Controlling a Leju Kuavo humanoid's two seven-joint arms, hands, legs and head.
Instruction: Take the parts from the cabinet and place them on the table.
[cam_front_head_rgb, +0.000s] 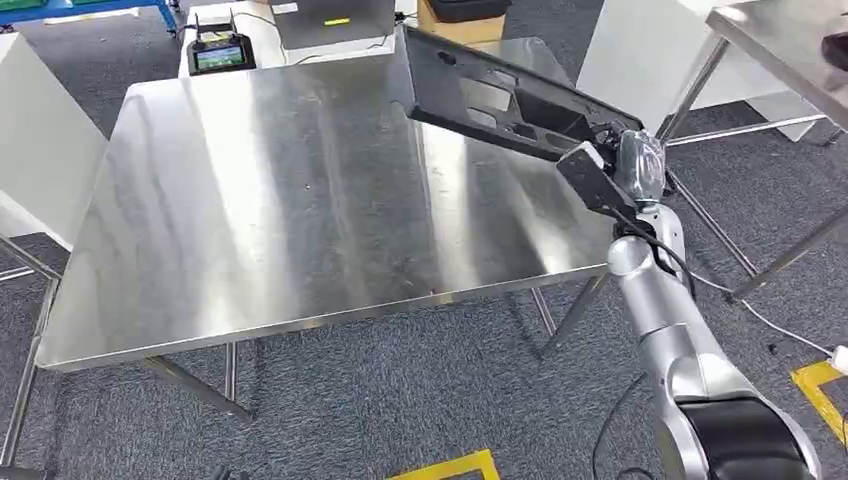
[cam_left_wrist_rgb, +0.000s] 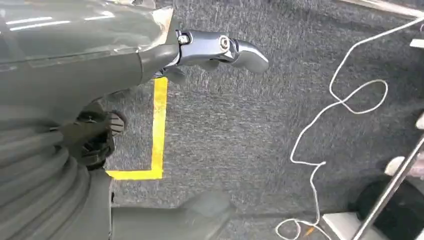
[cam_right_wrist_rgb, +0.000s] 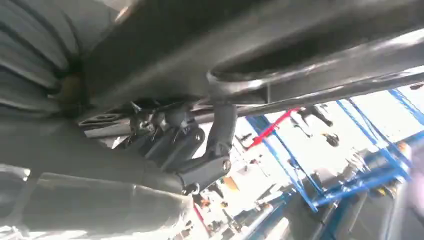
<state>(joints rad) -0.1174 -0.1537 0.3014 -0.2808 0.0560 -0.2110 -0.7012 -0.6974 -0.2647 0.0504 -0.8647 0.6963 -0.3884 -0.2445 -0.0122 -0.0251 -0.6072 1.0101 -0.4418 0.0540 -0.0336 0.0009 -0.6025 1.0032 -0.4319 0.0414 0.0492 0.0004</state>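
From the head view you are looking forward and down from high on the body, taking in the steel table (cam_front_head_rgb: 300, 200) and the carpet around it. The left wrist camera is pointing down at the grey carpet (cam_left_wrist_rgb: 240, 130) from close behind the left hand (cam_left_wrist_rgb: 220, 50). The right wrist camera is sitting tight against the dark panel (cam_right_wrist_rgb: 280, 45), which you are also seeing from above over the table's far right corner.

right arm (cam_front_head_rgb: 665, 330): silver rounded segments, black band near the shoulder, black cable along the forearm. left hand (cam_left_wrist_rgb: 220, 47): grey ribbed cover, chrome finger links with visible screws.
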